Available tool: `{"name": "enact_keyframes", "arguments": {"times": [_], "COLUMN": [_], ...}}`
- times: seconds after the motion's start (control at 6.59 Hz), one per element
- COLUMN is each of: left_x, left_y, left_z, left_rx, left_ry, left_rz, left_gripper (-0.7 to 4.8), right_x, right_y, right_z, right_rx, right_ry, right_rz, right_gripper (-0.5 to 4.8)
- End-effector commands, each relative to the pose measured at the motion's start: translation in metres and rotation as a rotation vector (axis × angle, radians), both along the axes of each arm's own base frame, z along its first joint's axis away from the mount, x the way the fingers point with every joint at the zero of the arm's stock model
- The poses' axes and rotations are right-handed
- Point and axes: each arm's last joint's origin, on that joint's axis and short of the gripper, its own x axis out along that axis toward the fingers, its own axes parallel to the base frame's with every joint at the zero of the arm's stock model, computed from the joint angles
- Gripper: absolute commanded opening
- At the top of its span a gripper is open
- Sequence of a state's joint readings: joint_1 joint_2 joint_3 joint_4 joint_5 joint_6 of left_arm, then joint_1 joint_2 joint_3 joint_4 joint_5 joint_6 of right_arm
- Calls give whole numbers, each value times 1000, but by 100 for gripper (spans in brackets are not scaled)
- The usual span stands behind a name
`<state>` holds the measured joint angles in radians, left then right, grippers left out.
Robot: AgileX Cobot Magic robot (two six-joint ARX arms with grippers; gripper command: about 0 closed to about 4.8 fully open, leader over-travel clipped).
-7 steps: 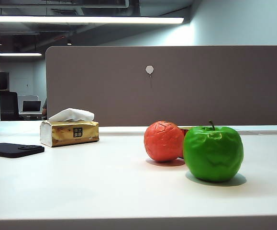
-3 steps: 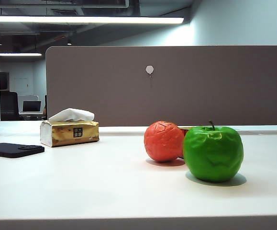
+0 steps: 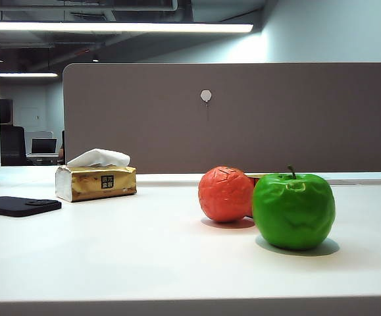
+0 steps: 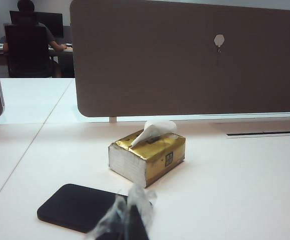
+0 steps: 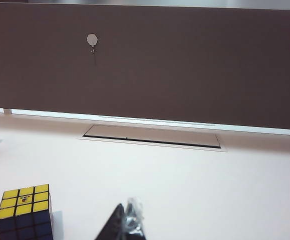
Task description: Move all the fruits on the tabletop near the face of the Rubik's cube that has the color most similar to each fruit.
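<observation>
above tabletop (image 4: 245,180): left end effector (image 4: 127,220), right end effector (image 5: 127,225) closed, empty.

partition: grey-brown panel (image 3: 243,118) set behind the white worktop (image 3: 144,257) | ceiling: lit by a fluorescent strip (image 3: 118,27) | beyond: dim office, dark chair (image 4: 27,50) seen

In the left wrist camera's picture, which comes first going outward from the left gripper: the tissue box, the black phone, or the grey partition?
From the left gripper:
1. Black phone, flat on the table right by the fingertips.
2. Gold tissue box, beyond the phone.
3. Grey partition, standing behind the box.
</observation>
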<state>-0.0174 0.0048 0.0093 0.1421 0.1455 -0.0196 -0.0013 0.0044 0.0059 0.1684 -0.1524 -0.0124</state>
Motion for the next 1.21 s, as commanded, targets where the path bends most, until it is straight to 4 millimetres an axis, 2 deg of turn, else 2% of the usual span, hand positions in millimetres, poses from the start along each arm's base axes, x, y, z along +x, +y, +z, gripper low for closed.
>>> {"name": "enact_keyframes", "arguments": {"times": [0.15, 1.21], "left_x": [0, 0], "left_y": [0, 1], "left_z": [2, -1], "left_rx": [4, 0], "left_ry": [-17, 10], "left_rz": [5, 35], "left_gripper": [-5, -4], "right_x": [-1, 0], "right_y": [0, 0], "right_z": [5, -2], "right_rx": [-3, 13], "right_ry": [-53, 19], "right_rz": [4, -3], "right_gripper": [0, -1]}}
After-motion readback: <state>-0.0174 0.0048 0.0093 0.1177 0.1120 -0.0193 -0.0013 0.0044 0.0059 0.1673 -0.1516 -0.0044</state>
